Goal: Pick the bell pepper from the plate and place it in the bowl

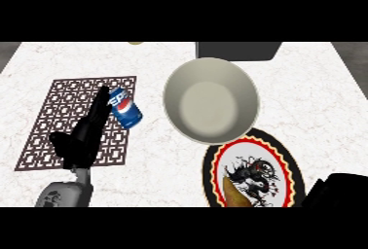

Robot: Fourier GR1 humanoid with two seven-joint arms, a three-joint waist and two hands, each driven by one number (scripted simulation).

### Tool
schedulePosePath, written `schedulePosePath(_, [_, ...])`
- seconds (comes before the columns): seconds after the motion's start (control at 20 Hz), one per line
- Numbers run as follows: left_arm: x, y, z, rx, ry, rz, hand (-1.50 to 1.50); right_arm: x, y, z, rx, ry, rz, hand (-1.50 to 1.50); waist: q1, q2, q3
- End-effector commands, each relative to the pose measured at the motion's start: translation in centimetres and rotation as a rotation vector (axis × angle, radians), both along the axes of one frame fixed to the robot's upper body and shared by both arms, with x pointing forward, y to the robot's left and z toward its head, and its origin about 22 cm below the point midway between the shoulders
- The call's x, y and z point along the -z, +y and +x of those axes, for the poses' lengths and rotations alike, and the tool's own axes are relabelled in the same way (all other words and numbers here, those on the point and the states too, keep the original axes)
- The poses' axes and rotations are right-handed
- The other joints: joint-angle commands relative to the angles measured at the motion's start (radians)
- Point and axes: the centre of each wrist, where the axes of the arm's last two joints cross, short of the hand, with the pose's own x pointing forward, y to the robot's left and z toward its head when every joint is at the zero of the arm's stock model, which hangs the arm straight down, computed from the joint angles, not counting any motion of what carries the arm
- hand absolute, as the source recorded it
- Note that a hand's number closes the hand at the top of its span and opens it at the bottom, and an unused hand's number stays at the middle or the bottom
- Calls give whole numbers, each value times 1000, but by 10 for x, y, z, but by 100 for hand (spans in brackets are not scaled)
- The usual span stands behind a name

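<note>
We look steeply down on a white marbled counter (316, 97). Our left hand (84, 138) shows at the view's left, over a dark lattice mat (61, 104); its fingers are straight and point up the view, holding nothing, their tips just beside a blue soda can (126, 109). The can lies tilted at the mat's right edge. Our right hand (338, 190) shows only as a dark shape at the lower right corner, beside the plate (277, 151); we cannot tell how its fingers stand. The plate has a black, red and yellow rim and a dark figure at its middle. The bell pepper (236, 195), yellowish brown, lies on the plate's lower left part, cut by the view's lower edge. A pale bowl (210, 99) sits above the plate, overlapping its upper rim. A dark box (238, 50) stands behind the bowl.
</note>
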Motion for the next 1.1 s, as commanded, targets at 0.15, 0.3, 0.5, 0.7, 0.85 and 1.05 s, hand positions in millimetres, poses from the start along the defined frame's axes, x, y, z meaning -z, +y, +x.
schedulePosePath(0.15, [1, -23, 8, 13, -15, -1, 0, -92, -11, -19, -94, -2, 17, 150, 8, 7, 1])
schedulePosePath(0.3, [-3, -5, 10, 19, -11, 18, 0, -115, -7, -19, -28, 32, 49, 150, 21, 8, 1])
schedulePosePath(0.5, [3, -3, 8, 42, -16, 9, 0, -151, 1, -1, 68, 3, 50, 150, 44, 12, 1])
schedulePosePath(0.7, [2, -5, 5, 29, -11, 5, 0, -143, 27, 1, 95, 41, -4, 150, 48, 13, 1])
schedulePosePath(0.85, [-8, -13, 10, 56, -18, 4, 0, -162, 31, 18, 223, -110, -11, 150, 64, 15, 0])
schedulePosePath(1.05, [-7, 1, 14, 66, -23, 13, 0, -153, 51, 38, 289, -236, -83, 150, 72, 19, 0])
